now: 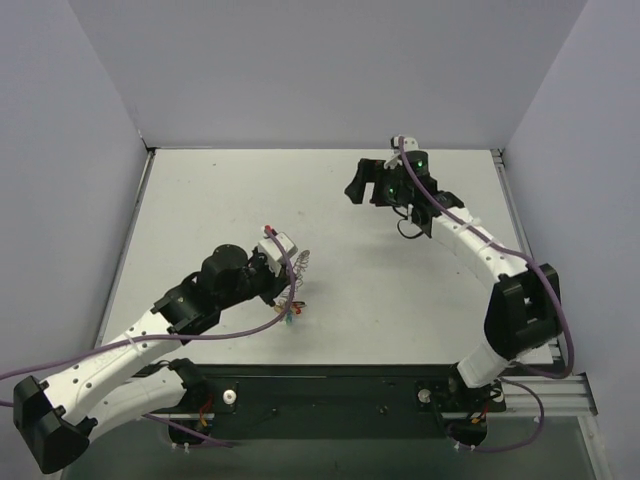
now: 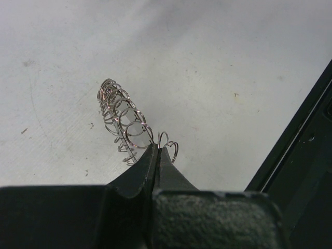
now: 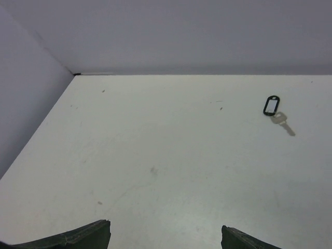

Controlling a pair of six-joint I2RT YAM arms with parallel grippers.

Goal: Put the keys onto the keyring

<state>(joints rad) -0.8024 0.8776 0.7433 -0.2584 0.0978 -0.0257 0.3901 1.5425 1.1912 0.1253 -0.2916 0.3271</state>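
My left gripper (image 1: 285,275) is shut on the keyring (image 1: 299,268), a silvery coiled ring held above the table just left of centre. In the left wrist view the fingertips (image 2: 150,158) pinch the coil (image 2: 124,122) at its near end. Small coloured keys (image 1: 290,313) hang below the ring; the left wrist view does not show them. A silver key with a black-framed white tag lies alone on the table at the right of the right wrist view. My right gripper (image 1: 355,187) is open and empty above the far table, and it also shows in the right wrist view (image 3: 166,239).
Grey walls close the table at the back and both sides, with a corner (image 3: 75,74) in the right wrist view. The black base rail (image 2: 295,150) runs along the near edge. Purple cables (image 1: 560,300) trail along both arms.
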